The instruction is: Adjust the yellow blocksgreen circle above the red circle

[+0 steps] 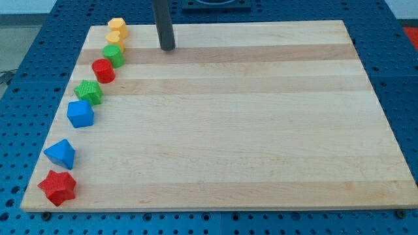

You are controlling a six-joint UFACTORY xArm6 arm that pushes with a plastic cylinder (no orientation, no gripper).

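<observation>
My tip (168,47), bare and touching no block, rests near the board's top edge, to the right of the green circle (113,55). Green circle sits near the top-left corner, touching the red circle (103,70) just below-left; two yellow blocks (117,31) directly above. Judgement: approach from the right, nudge gently leftward in short strokes, avoid disturbing red or sending blocks off the left edge.
</observation>
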